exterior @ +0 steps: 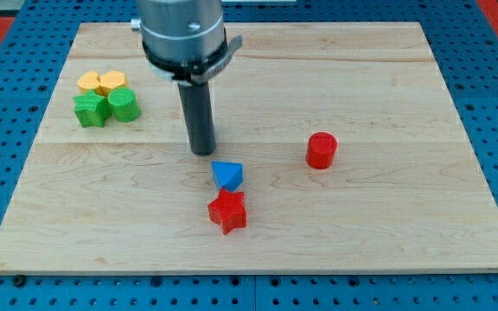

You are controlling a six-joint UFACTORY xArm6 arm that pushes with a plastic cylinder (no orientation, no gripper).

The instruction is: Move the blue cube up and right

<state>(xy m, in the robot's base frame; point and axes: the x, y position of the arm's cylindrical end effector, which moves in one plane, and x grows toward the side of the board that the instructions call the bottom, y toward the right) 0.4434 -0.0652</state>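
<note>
The blue triangular block (pixel 227 175) sits near the middle of the wooden board (pixel 387 207), turned corner-on. A red star block (pixel 227 212) lies just below it, nearly touching. My tip (pixel 201 152) is the lower end of the dark rod, resting on the board just up and left of the blue triangular block, a small gap apart. A red cylinder (pixel 322 150) stands to the right of the blue triangular block.
At the view's upper left is a cluster: two yellow blocks (pixel 102 83), a green star block (pixel 91 110) and a green cylinder (pixel 124 104). The arm's grey body (pixel 182 34) hangs over the board's top middle. Blue pegboard surrounds the board.
</note>
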